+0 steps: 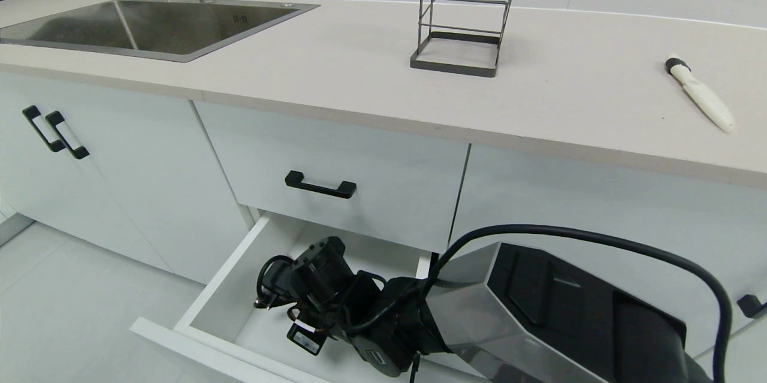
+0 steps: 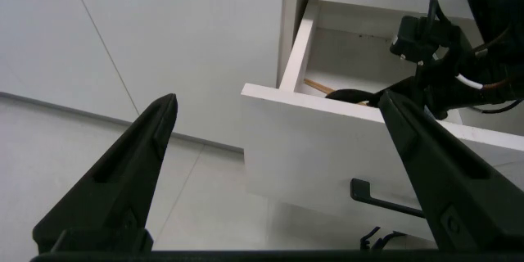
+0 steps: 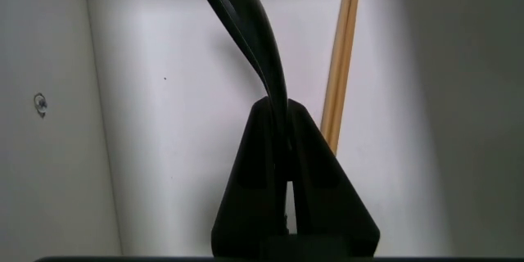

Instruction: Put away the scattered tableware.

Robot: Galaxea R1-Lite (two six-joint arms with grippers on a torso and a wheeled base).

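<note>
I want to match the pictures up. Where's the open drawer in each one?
Head view: drawer at the bottom, left of centre, pulled open.
Left wrist view: drawer seen from outside, front panel and one side wall.
Right wrist view: drawer seen from inside, its white floor behind the gripper.
Shared landmark: right gripper inside it, shut on a black utensil.

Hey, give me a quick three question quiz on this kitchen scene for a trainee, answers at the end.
1. True or false: the right gripper is shut on a black utensil inside the open drawer.
2. What lies on the drawer floor beside that utensil? A wooden chopsticks, B a plate, C a cup.
3. What lies on the countertop to the right of the wire rack?
Key: 1 true; 2 A; 3 the white knife.
</note>
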